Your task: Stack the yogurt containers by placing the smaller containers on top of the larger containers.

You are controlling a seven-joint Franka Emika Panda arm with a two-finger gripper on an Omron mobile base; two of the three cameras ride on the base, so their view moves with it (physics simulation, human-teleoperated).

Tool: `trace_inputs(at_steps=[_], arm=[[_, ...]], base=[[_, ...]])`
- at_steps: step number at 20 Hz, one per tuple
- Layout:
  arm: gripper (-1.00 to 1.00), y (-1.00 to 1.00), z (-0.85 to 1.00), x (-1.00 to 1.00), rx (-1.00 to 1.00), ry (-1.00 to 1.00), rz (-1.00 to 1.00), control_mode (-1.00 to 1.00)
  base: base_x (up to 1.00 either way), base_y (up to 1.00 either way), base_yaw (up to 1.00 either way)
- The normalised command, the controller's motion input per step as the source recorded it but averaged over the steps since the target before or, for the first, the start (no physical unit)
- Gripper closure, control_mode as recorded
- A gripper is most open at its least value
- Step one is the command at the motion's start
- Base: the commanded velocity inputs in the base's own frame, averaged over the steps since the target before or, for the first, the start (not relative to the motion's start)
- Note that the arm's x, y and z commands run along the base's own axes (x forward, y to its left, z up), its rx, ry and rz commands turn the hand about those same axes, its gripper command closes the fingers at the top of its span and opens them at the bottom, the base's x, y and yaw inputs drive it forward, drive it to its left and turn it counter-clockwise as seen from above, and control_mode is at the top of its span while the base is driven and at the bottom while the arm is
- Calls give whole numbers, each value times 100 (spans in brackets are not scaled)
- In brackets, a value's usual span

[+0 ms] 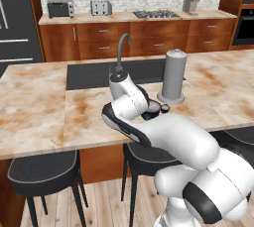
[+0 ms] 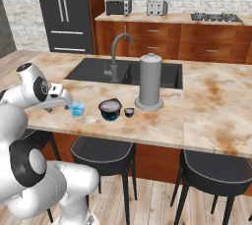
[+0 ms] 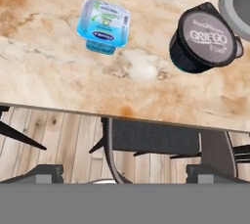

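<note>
Marble island counter (image 2: 206, 101) carrying all three cups | light-blue cup (image 3: 103, 25) sitting left, navy tub (image 3: 204, 38) just right of it, apart | tiny dark cup (image 2: 129, 112) sitting between tub and grey cylinder (image 2: 150, 81) | gripper (image 2: 63, 97) hovering beside light-blue cup, jaws standing wide apart, gripping nothing | stools (image 2: 103, 157) tucked below counter edge

A glossy white arm (image 1: 183, 141) of rounded, bulbous segments, with dark grey bands at its joints.
</note>
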Motion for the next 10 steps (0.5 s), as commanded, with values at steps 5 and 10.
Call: trace_inputs(at_steps=[5, 10], arm=[[-100, 1, -14, 10, 0, 0, 3, -100], [-100, 0, -5, 6, 0, 0, 5, -100]], base=[[0, 0, 0], [0, 0, 0]])
